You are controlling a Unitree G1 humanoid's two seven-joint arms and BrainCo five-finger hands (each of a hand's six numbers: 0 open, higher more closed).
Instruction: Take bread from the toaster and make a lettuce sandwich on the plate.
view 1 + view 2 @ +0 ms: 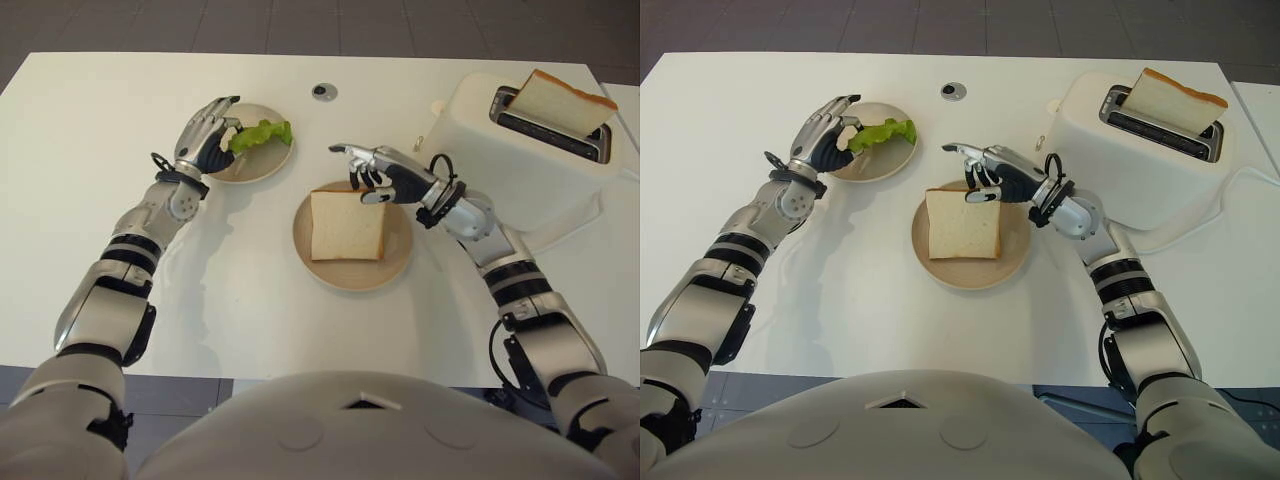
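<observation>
A slice of bread [347, 225] lies flat on the tan plate [395, 268] in the middle of the table. My right hand [375, 172] hovers over the plate's far edge, holding nothing, one finger stretched out to the left and the rest partly curled. A green lettuce leaf [262, 134] is held over a smaller plate [262, 166] at the back left. My left hand [207, 136] is at the left end of the leaf, gripping it between thumb and fingers. A white toaster [520, 150] at the back right holds a second slice of bread [560, 100] sticking up from its slot.
A round grommet hole [323, 91] sits in the white table [100, 150] behind the plates. The toaster's cable [585, 222] runs along the table to the right of the toaster.
</observation>
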